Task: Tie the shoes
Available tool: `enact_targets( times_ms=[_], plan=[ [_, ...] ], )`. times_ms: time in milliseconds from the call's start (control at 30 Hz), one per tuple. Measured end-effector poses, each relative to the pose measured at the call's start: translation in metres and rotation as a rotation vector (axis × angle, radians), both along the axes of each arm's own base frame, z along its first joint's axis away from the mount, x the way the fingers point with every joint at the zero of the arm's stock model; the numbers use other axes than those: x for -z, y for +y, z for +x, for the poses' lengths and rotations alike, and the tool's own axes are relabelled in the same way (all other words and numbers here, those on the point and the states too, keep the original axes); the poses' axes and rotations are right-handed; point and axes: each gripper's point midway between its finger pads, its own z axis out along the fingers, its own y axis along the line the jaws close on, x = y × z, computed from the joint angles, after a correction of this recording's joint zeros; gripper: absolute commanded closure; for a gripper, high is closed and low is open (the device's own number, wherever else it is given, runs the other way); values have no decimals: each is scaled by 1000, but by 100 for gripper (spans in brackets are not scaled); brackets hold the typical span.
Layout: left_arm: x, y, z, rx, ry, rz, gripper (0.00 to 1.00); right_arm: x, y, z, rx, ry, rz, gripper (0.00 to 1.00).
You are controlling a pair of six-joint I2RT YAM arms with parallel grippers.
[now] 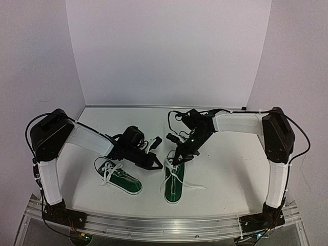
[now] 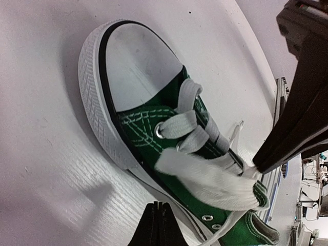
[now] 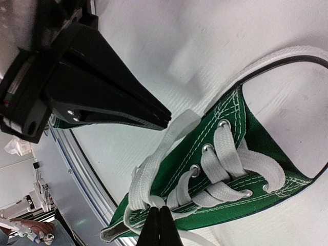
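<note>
tabletop (image 1: 230, 169), white, carries both green shoes: one shoe (image 1: 174, 188) lies by the middle of the near edge with its heel toward that edge, and the other shoe (image 1: 119, 178) lies aslant toward the near left corner. over the first of these the right gripper (image 3: 157, 210) has its fingers pressed together on a loose white lace (image 2: 205, 177) that is lifted off the shoe. left gripper (image 2: 157, 207) is pressed together too, its tip right at that same lace from the opposite side, though whether it nips the lace cannot be told.
</note>
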Motion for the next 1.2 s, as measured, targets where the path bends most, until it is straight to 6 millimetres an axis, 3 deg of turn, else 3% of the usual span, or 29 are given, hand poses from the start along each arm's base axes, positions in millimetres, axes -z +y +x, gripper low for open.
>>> enact_targets(
  times_ms=[100,233,333,400,533,667,900,1033,1100,1200],
  plan=[
    [0,5,-5,3,0,9,95,-9,-1,-1,0,-17,14,100],
    [-9,10,-7,-9,-12,-3,61,-16,-2,-2,2,-34,30,100],
    [-21,8,-5,-20,-30,-43,47,-15,-2,-2,4,-35,32,100],
    [-33,4,-1,-30,-52,-86,43,-13,-2,-3,6,-31,30,100],
    [-58,-4,6,-40,-96,-173,40,-10,-3,-3,13,-26,30,100],
    [-70,-8,8,-40,-108,-219,41,-9,-2,-3,20,-23,34,100],
    [-84,-20,17,-38,-123,-252,58,-9,0,-1,28,-26,42,100],
    [-79,-24,19,-27,-108,-244,70,-7,-1,-2,33,-19,39,100],
    [-73,-24,17,-18,-91,-230,68,-6,-1,-2,35,-18,39,100],
    [-62,-22,13,-10,-59,-201,53,-6,-1,-2,36,-18,40,100]
  ],
)
